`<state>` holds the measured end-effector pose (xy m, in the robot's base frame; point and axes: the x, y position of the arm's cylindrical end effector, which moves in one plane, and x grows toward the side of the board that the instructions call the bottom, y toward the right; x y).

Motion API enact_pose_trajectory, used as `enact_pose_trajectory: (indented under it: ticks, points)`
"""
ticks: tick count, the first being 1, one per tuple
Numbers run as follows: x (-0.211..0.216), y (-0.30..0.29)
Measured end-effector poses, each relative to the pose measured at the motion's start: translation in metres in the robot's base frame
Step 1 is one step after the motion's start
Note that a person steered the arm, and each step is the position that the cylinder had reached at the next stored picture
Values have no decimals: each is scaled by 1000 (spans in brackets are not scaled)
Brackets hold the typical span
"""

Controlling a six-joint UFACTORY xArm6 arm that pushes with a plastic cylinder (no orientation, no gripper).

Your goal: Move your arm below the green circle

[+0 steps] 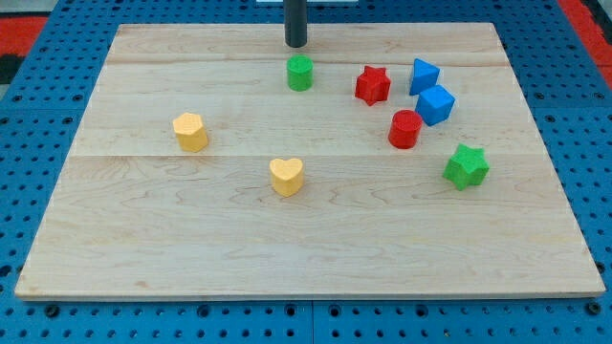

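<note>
The green circle [300, 73] is a small green cylinder near the top middle of the wooden board [191, 239]. My tip [296, 44] is the lower end of a dark rod that comes down from the view's top edge. It stands just above the green circle in the view, a short gap apart, not touching it.
To the right of the green circle are a red star [373, 85], two blue blocks [425, 75] [436, 104], a red cylinder [405, 129] and a green star [466, 166]. A yellow hexagon-like block [190, 132] is at the left, a yellow heart [286, 176] near the middle.
</note>
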<state>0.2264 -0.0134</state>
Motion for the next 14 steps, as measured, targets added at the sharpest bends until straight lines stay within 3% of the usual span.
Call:
enact_pose_trajectory:
  ticks: [4,8,9,10,12,13,14]
  points:
    - [0,33]
    - [95,37]
    - [103,35]
    - [105,-11]
    - [78,-38]
    - [141,-67]
    - [144,-70]
